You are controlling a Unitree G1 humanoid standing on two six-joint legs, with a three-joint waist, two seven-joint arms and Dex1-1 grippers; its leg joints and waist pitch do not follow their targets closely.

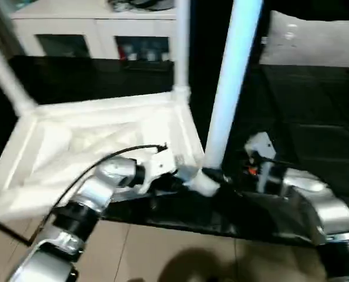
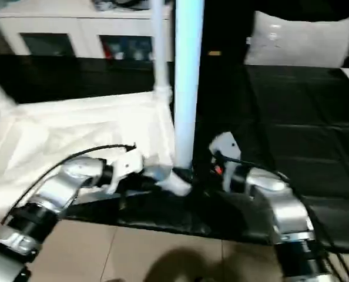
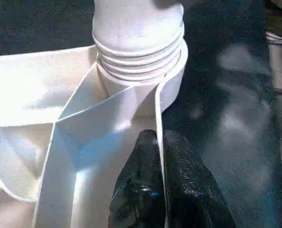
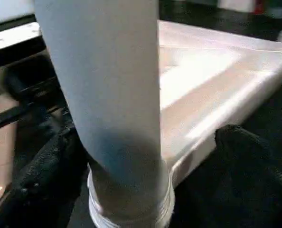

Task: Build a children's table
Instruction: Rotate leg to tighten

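The children's table top (image 1: 104,141) lies upside down on a black surface, its ribs facing up. Three white legs stand in its corner sockets: one at the far left (image 1: 4,70), one at the back right (image 1: 183,47) and one at the near right (image 1: 236,76). The near right leg's threaded foot (image 3: 138,42) sits in its round socket. My left gripper (image 3: 159,142) is shut on the thin rim wall (image 3: 156,104) just beside that socket. My right gripper (image 4: 145,161) is open, with one black finger (image 4: 41,175) on each side of the near right leg (image 4: 112,95).
A white cabinet with glass doors (image 1: 92,35) stands behind the table top. A white pillow (image 1: 315,41) lies at the back right on the black surface (image 1: 304,117). Tan floor (image 1: 163,252) runs along the near edge.
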